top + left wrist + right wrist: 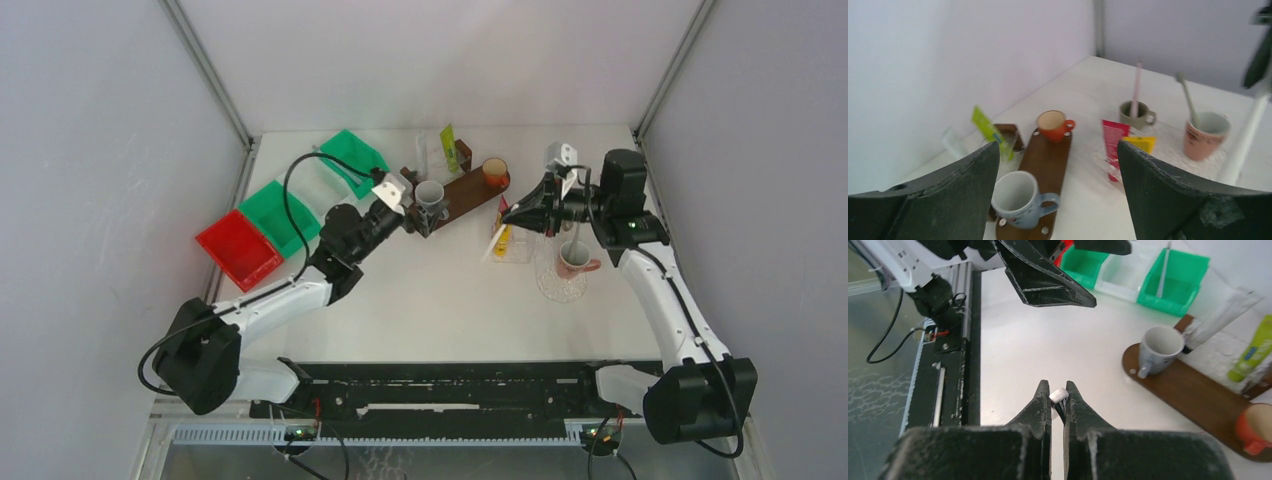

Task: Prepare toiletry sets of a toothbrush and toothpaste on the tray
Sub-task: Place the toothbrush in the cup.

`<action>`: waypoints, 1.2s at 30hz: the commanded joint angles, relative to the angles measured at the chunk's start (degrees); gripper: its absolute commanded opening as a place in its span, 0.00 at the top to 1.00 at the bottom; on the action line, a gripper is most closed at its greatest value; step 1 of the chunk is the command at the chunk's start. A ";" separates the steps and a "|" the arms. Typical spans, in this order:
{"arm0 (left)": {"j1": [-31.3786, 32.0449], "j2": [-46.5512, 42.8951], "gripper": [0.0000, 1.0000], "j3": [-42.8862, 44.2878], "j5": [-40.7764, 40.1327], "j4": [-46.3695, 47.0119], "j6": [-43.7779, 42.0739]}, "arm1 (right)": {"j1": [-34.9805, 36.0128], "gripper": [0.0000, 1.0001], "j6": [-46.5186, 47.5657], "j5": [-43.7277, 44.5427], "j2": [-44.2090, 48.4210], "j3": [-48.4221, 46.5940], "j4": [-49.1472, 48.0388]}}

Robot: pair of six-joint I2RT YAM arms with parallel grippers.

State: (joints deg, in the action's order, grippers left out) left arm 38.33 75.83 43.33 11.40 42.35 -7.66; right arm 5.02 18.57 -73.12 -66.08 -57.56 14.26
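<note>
My right fingers (507, 212) are pinching shut on the white toothbrush (1058, 395), gripping it at what looks like the bristle end. Its long thin handle is hanging down over the counter (430, 295), close to the red-yellow tube (1113, 145). My left fingers (415, 214) are standing wide and holding nothing, with the grey mug (1020, 200) just beside them at the near end of the brown tray (1048, 157).

I am judging the grip to be the weak point. The handle is slim, smooth plastic and I am holding only one tip, so the free end may swing or twist as I carry it across. If it is swinging when it reaches the mug, it could strike the rim instead of dropping inside. The mug is glossy and round-walled with a small handle, and it is sitting on a narrow, polished, wood-coloured tray with rounded ends. A sideways knock could slide or tip it off the edge. My open left fingers are crowding that same mug, so both arms risk meeting there.

Farther along, the orange cup (1054, 124) is sitting empty at the tray's far end. The flat green-yellow tube (990, 131) is leaning just beyond the tray.
</note>
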 commanded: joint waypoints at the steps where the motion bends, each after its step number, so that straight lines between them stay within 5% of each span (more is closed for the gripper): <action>1: -3.25 -2.78 0.08 -1.49 -11.50 4.15 10.10 | -0.76 1.00 -7.15 4.93 -3.12 -8.17 -4.74; 8: -8.00 -2.59 0.07 -2.76 -13.79 4.37 18.85 | -2.27 1.00 -12.04 18.80 -12.08 -20.97 -6.11; 24: -8.62 -3.41 0.07 -4.59 -13.57 6.93 20.04 | 0.07 1.00 -27.90 51.41 -32.97 -33.35 -14.53; 36: -8.95 -3.58 0.07 -5.01 -13.07 7.48 20.47 | 0.71 1.00 -29.69 54.33 -43.28 -40.00 -14.27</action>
State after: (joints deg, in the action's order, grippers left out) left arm 29.82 74.43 39.20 -1.41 46.33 12.03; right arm 5.26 -9.69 -20.82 -108.07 -93.93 2.17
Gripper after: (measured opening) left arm 0.932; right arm 0.066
